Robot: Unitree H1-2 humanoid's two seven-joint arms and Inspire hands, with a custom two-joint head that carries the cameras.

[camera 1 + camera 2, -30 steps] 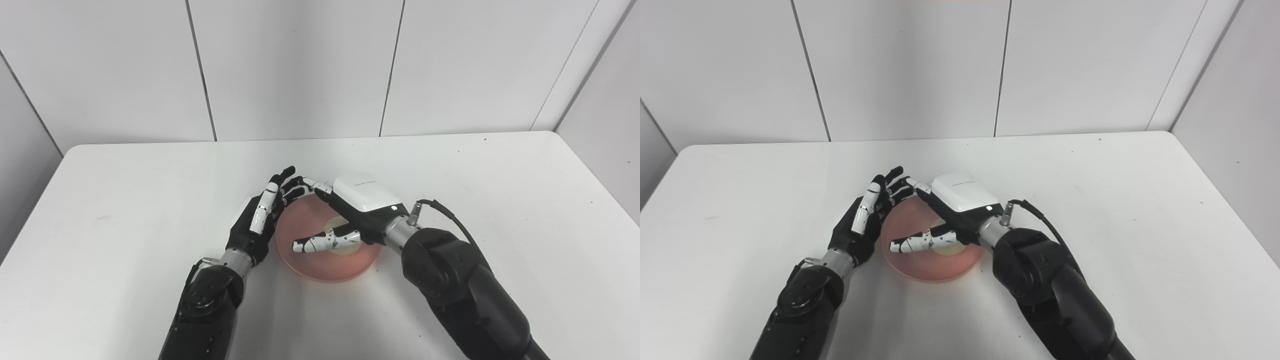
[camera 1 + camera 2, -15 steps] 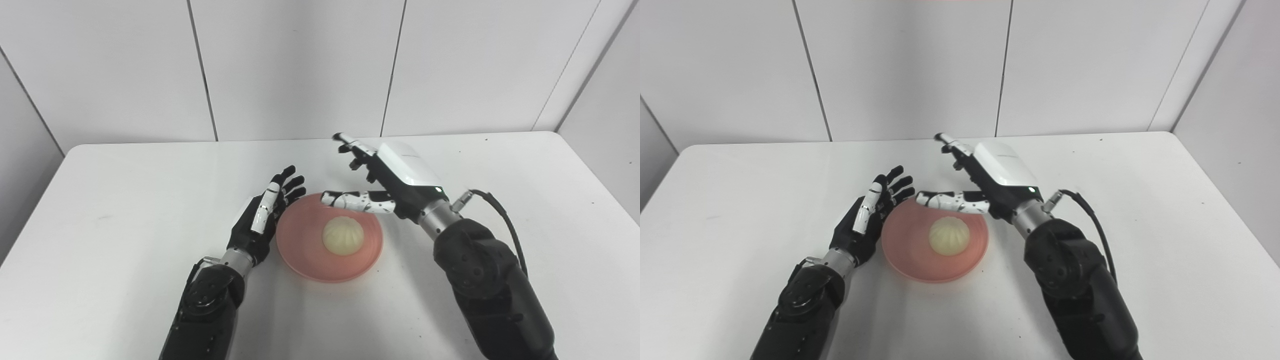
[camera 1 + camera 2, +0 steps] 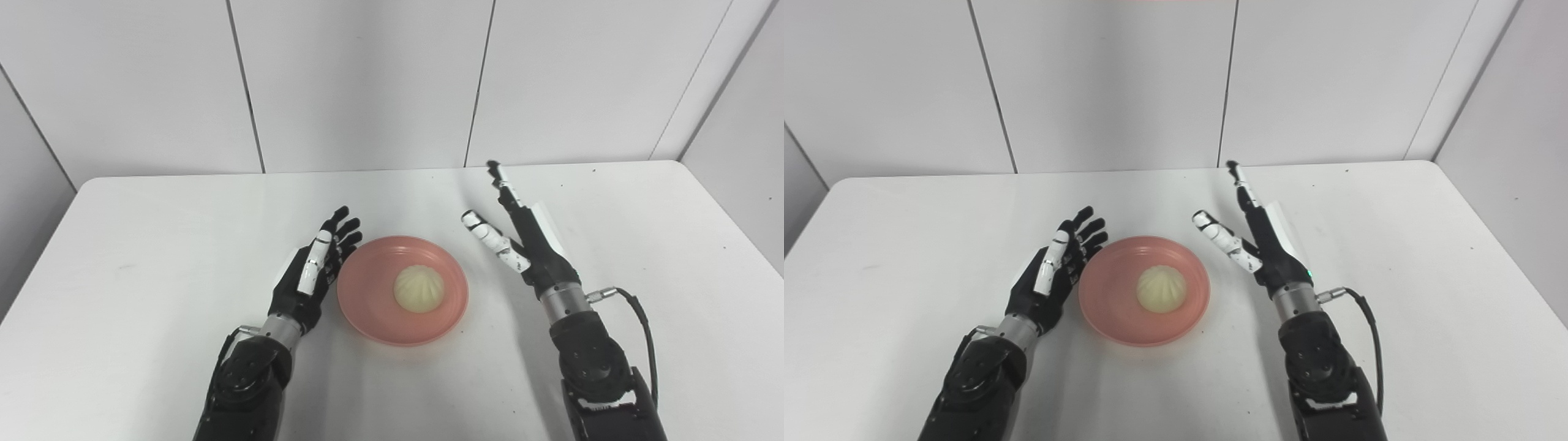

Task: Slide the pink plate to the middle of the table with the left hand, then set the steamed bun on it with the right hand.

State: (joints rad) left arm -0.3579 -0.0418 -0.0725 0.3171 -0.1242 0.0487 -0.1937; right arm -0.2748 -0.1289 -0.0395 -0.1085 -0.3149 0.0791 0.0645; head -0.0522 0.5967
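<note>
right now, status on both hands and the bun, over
Left hand open, beside pink plate. Right hand open, clear of it. Steamed bun on plate, mid-table. Nothing in the way.

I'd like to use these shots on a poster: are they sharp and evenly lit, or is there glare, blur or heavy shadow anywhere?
Left eye view: soft, even light; the steamed bun and pink plate look sharp, with only faint shadows on the table. Right eye view: equally sharp, no glare on either the left hand or the right hand; a thin pinkish strip tints the top edge.
</note>
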